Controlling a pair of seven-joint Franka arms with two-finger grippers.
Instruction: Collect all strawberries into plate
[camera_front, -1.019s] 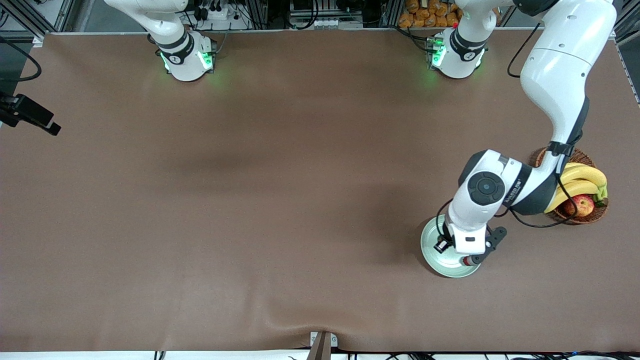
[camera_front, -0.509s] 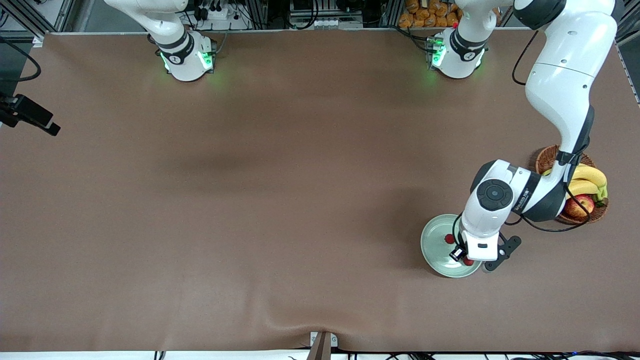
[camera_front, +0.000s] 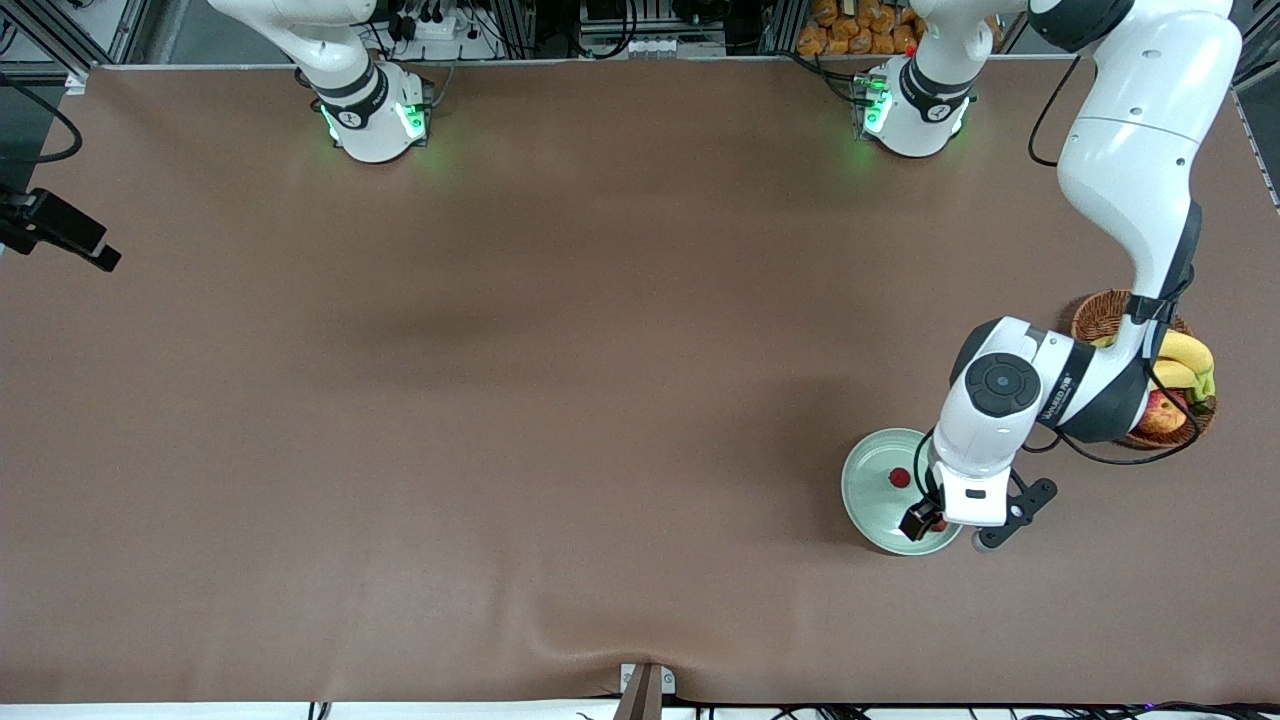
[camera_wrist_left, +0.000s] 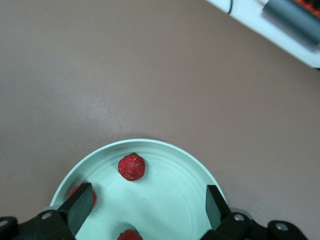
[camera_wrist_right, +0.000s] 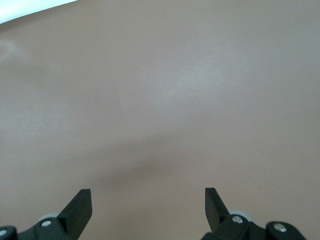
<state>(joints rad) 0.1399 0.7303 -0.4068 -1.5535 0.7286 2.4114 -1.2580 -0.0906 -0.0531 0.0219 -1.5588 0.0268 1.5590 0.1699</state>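
red strawberries (camera_wrist_left: 131, 167) lie in the mint plate (camera_wrist_left: 170, 155) under the wide-spread left gripper (camera_wrist_left: 147, 206); right gripper (camera_wrist_right: 147, 206) waits, spread, over bare table (camera_wrist_right: 160, 100); arm lettering unreadable

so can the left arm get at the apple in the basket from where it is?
Probably not directly. The left tool hangs open over the plate, and the arm's own elbow covers much of the basket, with bananas crowding the apple.

A robotics lab: two white arms (camera_front: 1120, 200) are bolted by green-lit bases (camera_front: 375, 120) to a table (camera_front: 500, 400) under one brown mat. Aluminium framing (camera_front: 60, 30), power strips (camera_front: 430, 20) and loose cables (camera_front: 1040, 110) line its edge, and a camera on a bracket (camera_front: 55, 230) overlooks it.
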